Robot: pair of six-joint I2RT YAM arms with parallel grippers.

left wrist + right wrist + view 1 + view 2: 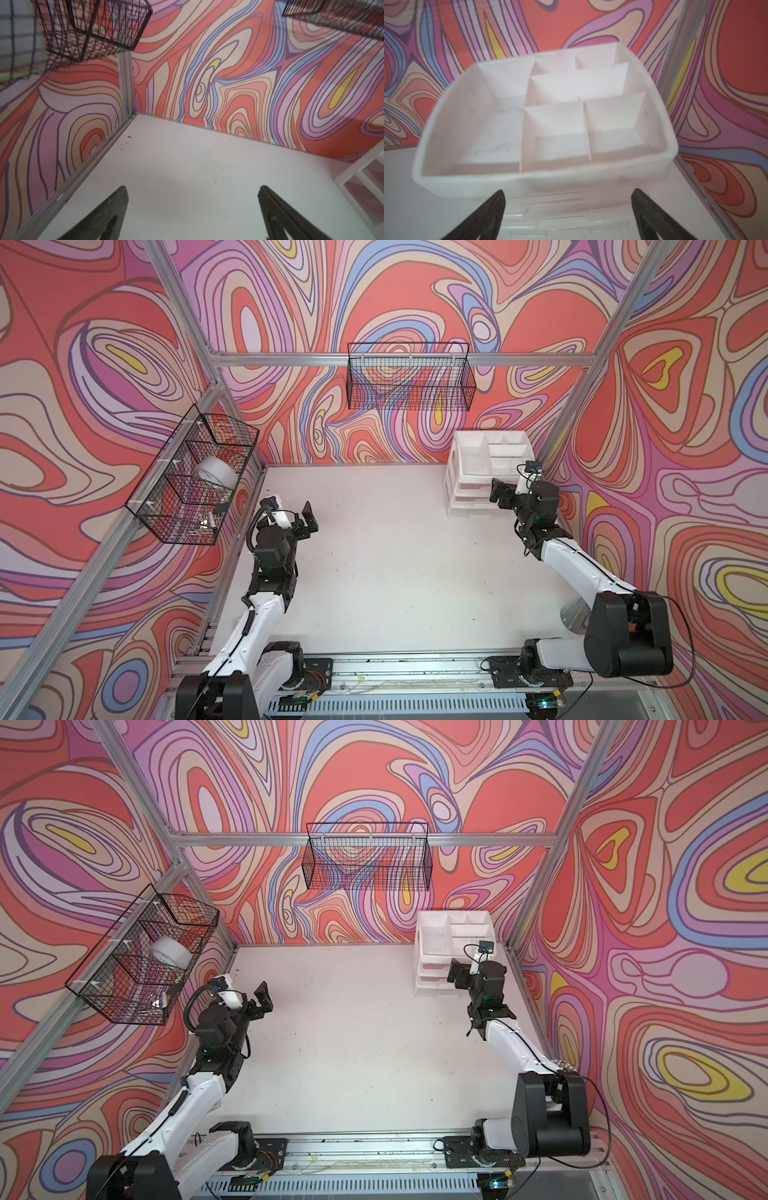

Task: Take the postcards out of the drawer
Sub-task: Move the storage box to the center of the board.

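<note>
The white plastic drawer unit (465,472) (432,957) stands at the table's back right corner, with an open compartment tray (529,180) on top. Its clear drawers (571,209) are pushed in. The postcards are hidden; only a red tint shows through the unit's clear side (367,195). My right gripper (500,492) (456,973) (568,193) hovers open just in front of the drawer fronts, with nothing between its fingers. On the left side of the table my left gripper (309,519) (262,1000) (193,188) is open and empty above bare tabletop.
A black wire basket (195,477) on the left wall holds a white tape roll (216,475). Another wire basket (409,377) hangs on the back wall. An aluminium post (552,435) runs close beside the drawer unit.
</note>
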